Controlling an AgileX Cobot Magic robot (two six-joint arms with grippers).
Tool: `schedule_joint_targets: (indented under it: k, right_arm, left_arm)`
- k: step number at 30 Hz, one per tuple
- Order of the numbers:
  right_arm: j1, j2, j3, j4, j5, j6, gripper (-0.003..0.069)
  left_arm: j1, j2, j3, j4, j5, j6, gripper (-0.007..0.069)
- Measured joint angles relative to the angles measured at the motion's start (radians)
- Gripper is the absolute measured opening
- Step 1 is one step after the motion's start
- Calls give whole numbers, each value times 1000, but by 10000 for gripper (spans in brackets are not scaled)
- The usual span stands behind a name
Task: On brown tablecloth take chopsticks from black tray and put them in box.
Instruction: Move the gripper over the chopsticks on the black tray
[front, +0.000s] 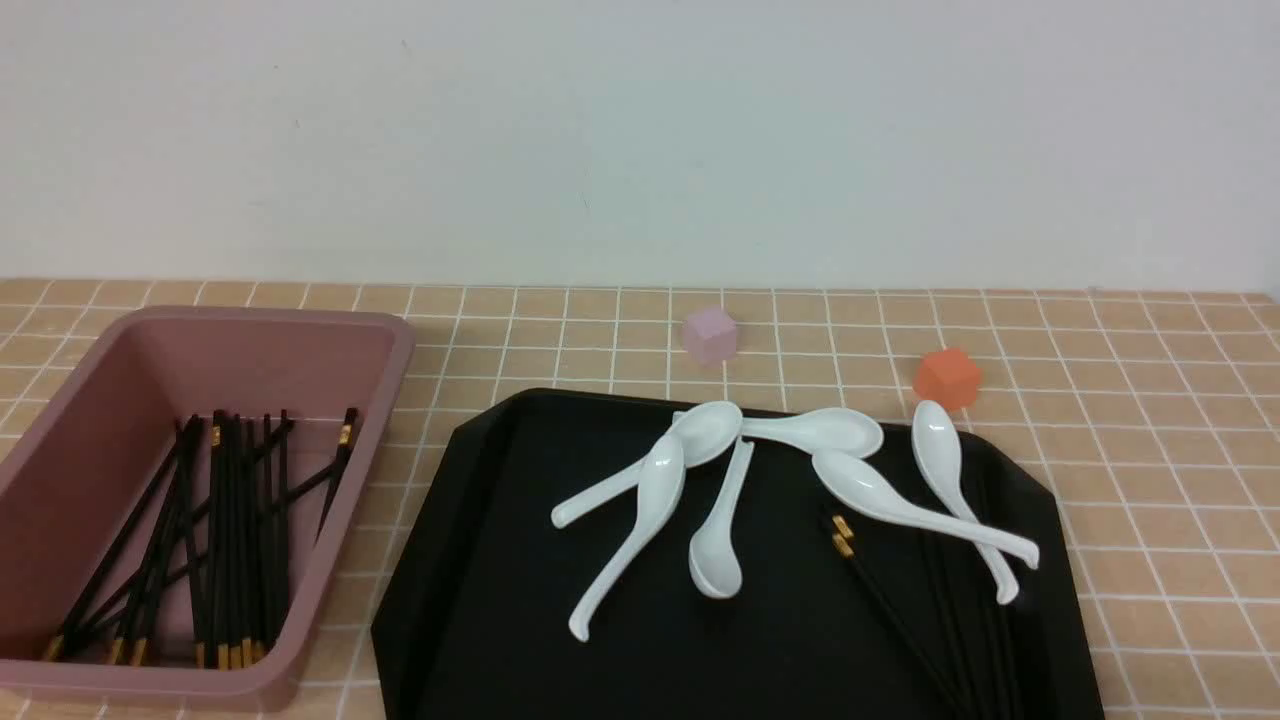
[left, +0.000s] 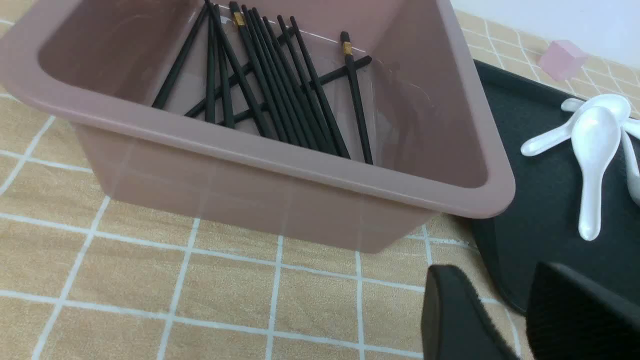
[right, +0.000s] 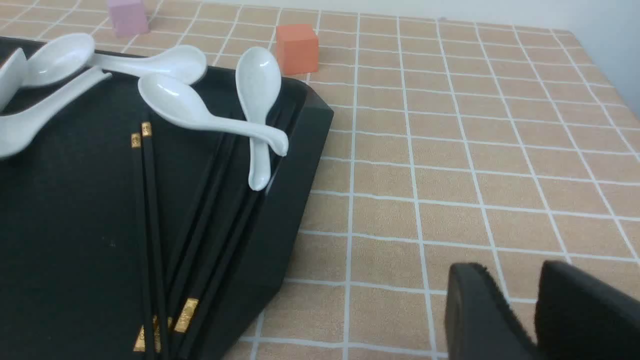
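The black tray (front: 480, 600) lies on the brown tablecloth (front: 1150, 450). Several black chopsticks (front: 900, 600) with gold bands lie at its right side, partly under white spoons; they also show in the right wrist view (right: 150, 210). The pink box (front: 300, 318) at the left holds several more chopsticks (front: 225, 540), seen too in the left wrist view (left: 280, 90). Neither gripper shows in the front view. My left gripper (left: 505, 272) hovers over the cloth by the box's near corner, fingers part open, holding nothing. My right gripper (right: 507, 267) hovers over cloth right of the tray, likewise part open and empty.
Several white ceramic spoons (front: 660, 500) lie across the tray's middle and right. A small pink cube (front: 710, 334) and an orange cube (front: 946, 377) stand on the cloth behind the tray. A pale wall runs along the back.
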Motion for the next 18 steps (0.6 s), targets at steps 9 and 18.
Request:
schedule_joint_targets:
  k: [9, 18]
  right_arm:
    - [0, 0, 0, 0, 0, 0, 222]
    - [0, 0, 0, 0, 0, 0, 228]
  left_arm:
    - [0, 0, 0, 0, 0, 0, 239]
    - [0, 0, 0, 0, 0, 0, 239]
